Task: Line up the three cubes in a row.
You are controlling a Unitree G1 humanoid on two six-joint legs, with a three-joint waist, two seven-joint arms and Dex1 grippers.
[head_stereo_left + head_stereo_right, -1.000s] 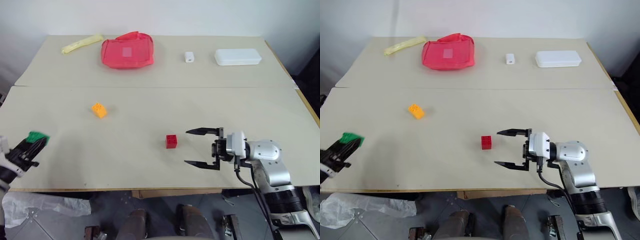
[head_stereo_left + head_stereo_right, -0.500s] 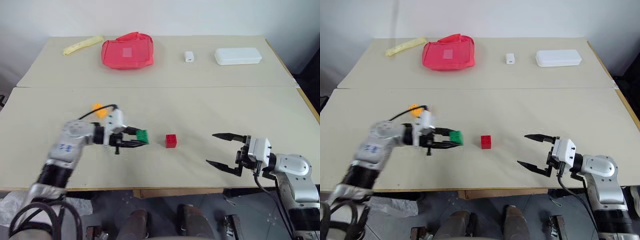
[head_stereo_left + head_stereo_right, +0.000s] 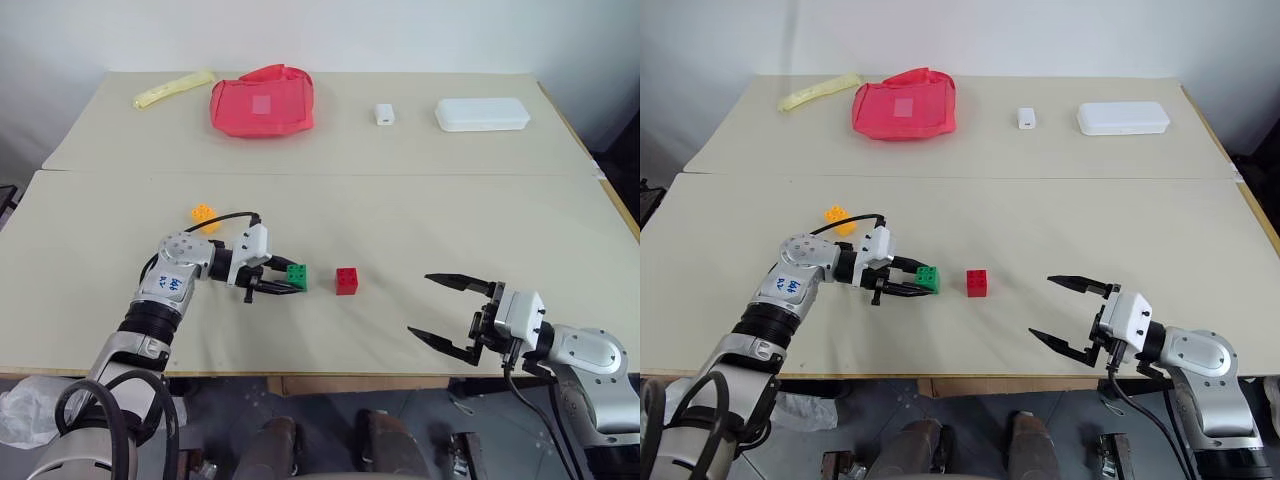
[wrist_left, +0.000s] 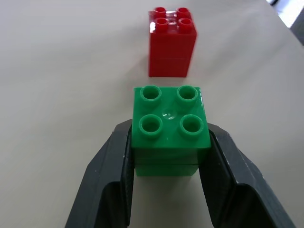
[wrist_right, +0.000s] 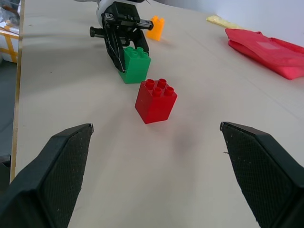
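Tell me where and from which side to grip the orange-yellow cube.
Grip the orange-yellow cube across two opposite flat side walls, below the studs, coming from above. It sits free on the table, behind the left gripper that holds the green cube, so nothing crowds its sides. It looks turned askew, so the jaws likely need turning to match.

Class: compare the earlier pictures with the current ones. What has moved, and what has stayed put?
The left gripper, shut on the green cube, carried it from the table's left edge to beside the red cube. The open right gripper drew back. Red and orange cube stayed.
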